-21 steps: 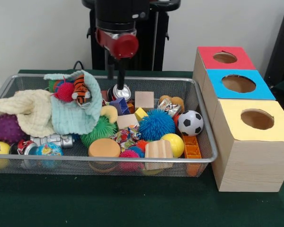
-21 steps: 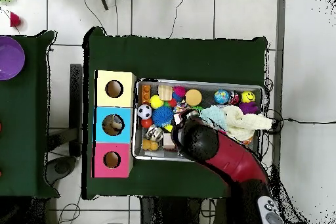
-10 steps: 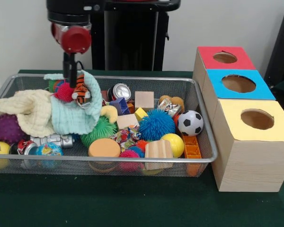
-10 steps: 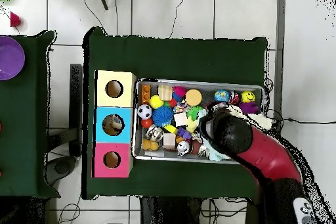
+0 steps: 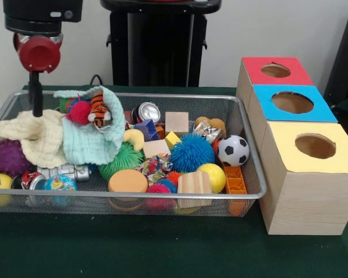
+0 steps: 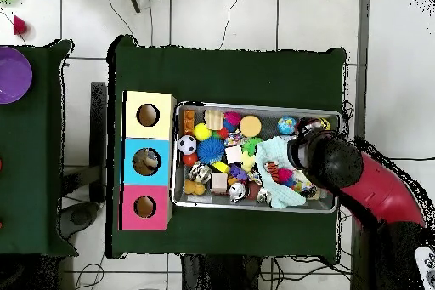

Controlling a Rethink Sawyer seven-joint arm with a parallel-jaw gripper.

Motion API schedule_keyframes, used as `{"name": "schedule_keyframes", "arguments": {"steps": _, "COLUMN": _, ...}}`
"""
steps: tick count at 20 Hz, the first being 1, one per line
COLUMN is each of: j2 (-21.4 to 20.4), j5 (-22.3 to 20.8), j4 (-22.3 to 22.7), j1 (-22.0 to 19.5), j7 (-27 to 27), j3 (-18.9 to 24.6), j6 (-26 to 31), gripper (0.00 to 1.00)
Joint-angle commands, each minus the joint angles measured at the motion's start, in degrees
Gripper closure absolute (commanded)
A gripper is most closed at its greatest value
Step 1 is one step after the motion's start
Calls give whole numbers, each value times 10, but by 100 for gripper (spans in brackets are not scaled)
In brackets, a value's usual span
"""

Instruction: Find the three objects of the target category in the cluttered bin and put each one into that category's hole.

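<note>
The wire bin [image 5: 162, 197] holds a mixed pile. A cream cloth [image 5: 37, 138] and a mint cloth [image 5: 93, 142] lie at its left, with a tiger toy [image 5: 98, 110] and a pink spiky ball [image 5: 79, 112] on top. A silver can [image 5: 149, 110], wooden blocks [image 5: 177, 121], a blue spiky ball [image 5: 191, 152], a soccer ball [image 5: 234, 150] and a yellow ball [image 5: 212, 176] lie further right. My gripper [image 5: 36, 109] hangs over the bin's left part, midway between front and back, just above the cream cloth, with nothing seen in it. In the overhead view the arm [image 6: 331, 161] hides it.
Three boxes stand beside the bin, each with a round hole in its top: red [image 5: 275, 70], blue [image 5: 292, 102], yellow [image 5: 315, 146]. From overhead something brown shows inside the blue box's hole [image 6: 147, 162]. A second table with a purple bowl [image 6: 12, 75] stands apart.
The arm has swung across the bin, from over the silver can to over the cream cloth at the left end. The bin's contents look unmoved.
</note>
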Motion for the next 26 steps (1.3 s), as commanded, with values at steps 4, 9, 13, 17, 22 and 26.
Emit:
{"name": "schedule_keyframes", "arguments": {"steps": 4, "j2": 57, "j5": -76, "j4": -20, "j1": -50, "j7": -101, "j3": 100, "j6": 12, "gripper": 0}}
{"name": "schedule_keyframes", "arguments": {"steps": 9, "j2": 72, "j5": -109, "j4": -22, "j1": -75, "j7": -103, "j3": 116, "j6": -3, "gripper": 0}}
{"name": "schedule_keyframes", "arguments": {"steps": 13, "j2": 89, "j5": -145, "j4": -44, "j1": -92, "j7": -115, "j3": 125, "j6": -2, "gripper": 0}}
{"name": "schedule_keyframes", "arguments": {"steps": 17, "j2": 102, "j5": -177, "j4": -44, "j1": -116, "j7": -116, "j3": 140, "j6": -16, "gripper": 0}}
{"name": "schedule_keyframes", "arguments": {"steps": 22, "j2": 115, "j5": -214, "j4": -33, "j1": -132, "j7": -97, "j3": 145, "j6": -37, "gripper": 0}}
{"name": "schedule_keyframes", "arguments": {"steps": 26, "j2": 128, "j5": -237, "j4": -18, "j1": -139, "j7": -74, "j3": 142, "j6": -56, "gripper": 0}}
